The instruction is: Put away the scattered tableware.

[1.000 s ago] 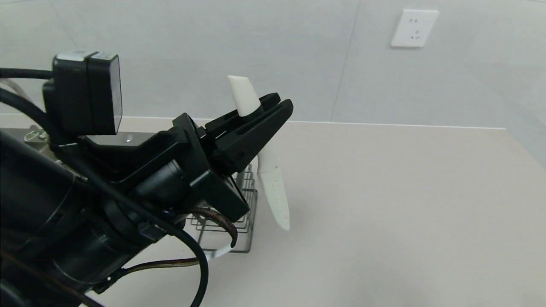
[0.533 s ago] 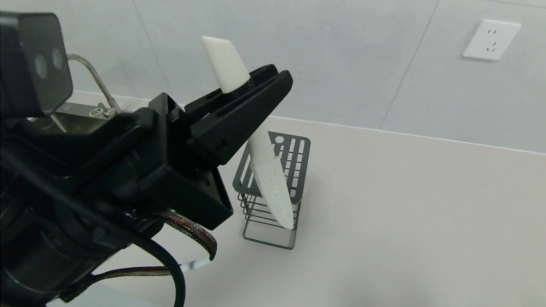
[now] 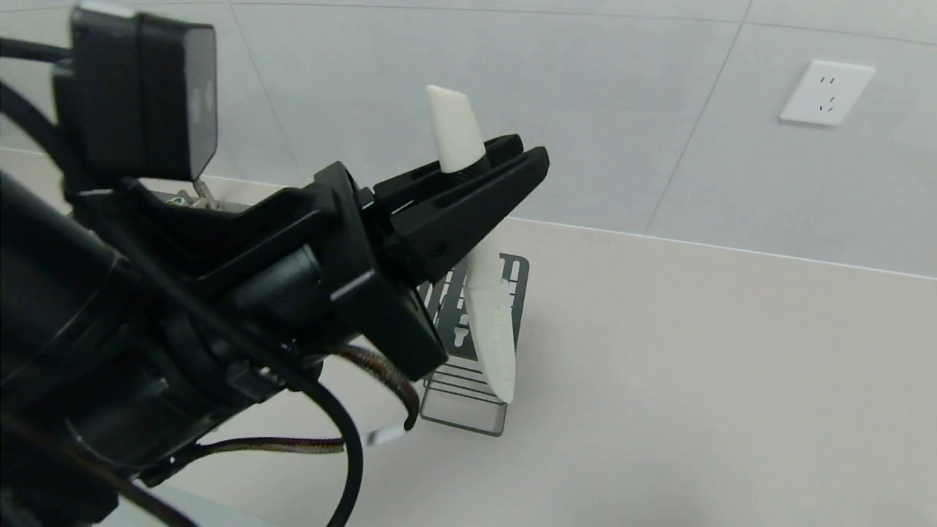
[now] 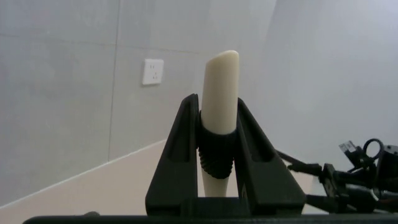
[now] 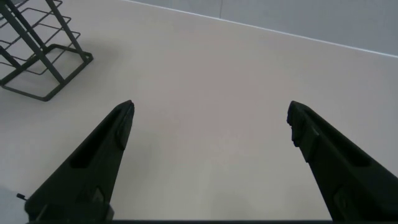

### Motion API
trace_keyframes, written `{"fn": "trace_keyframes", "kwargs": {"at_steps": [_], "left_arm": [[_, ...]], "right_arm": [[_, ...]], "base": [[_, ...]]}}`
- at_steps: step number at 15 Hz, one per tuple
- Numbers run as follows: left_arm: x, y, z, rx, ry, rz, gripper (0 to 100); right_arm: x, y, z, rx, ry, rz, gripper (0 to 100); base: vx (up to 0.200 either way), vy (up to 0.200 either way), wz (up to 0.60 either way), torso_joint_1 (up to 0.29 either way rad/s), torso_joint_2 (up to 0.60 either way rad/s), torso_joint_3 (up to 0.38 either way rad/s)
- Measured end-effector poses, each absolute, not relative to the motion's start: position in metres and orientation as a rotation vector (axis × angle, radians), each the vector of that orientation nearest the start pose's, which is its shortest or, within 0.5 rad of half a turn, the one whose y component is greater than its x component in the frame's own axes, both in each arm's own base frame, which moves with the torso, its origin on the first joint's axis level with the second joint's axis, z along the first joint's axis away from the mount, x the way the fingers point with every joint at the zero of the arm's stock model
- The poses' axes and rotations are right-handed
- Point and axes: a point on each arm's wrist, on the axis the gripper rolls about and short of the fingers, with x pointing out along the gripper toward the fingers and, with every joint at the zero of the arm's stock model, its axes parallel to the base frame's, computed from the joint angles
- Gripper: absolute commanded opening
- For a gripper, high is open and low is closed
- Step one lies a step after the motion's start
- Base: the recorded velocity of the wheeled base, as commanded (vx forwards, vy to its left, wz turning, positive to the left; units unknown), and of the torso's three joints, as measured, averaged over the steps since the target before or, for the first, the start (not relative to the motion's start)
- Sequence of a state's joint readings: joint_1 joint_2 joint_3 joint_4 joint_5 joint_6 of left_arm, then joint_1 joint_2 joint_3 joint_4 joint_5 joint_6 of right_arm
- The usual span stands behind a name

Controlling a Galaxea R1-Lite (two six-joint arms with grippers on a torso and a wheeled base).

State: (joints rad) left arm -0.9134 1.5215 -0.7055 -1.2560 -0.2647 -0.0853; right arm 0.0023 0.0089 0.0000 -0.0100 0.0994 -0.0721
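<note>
Left claw [image 3: 523,150] is clamped on the white knife [image 3: 492,329] by its handle, blade pointing down, just above the slotted wire rack [image 3: 517,271] on the surface [image 3: 695,366]. We can't tell if the tip lines up with a slot. We reckon it's ceramic: light, stiff, brittle, with a smooth handle. It could slip, or chip on a slot edge. Handle is the right hold, off the blade. Right claw [image 5: 209,112] is spread wide over the surface, holding nothing.
</note>
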Motion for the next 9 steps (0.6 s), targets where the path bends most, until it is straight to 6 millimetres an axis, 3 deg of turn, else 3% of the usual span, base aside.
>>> {"fn": "trace_keyframes", "kwargs": {"at_steps": [4, 9], "left_arm": [[0.170, -0.210, 0.286, -0.082, -0.293, -1.107, 0], [0.182, -0.233, 0.304, -0.075, -0.394, -0.875, 0]], "right_arm": [[-0.022, 0.002, 0.077, -0.070, -0.005, 0.101, 100], [-0.022, 0.002, 0.076, -0.001, 0.005, 0.080, 100]], "base": [[0.000, 0.000, 0.00, 0.161, -0.35, -0.194], [0.000, 0.000, 0.00, 0.010, -0.02, -0.010]]}}
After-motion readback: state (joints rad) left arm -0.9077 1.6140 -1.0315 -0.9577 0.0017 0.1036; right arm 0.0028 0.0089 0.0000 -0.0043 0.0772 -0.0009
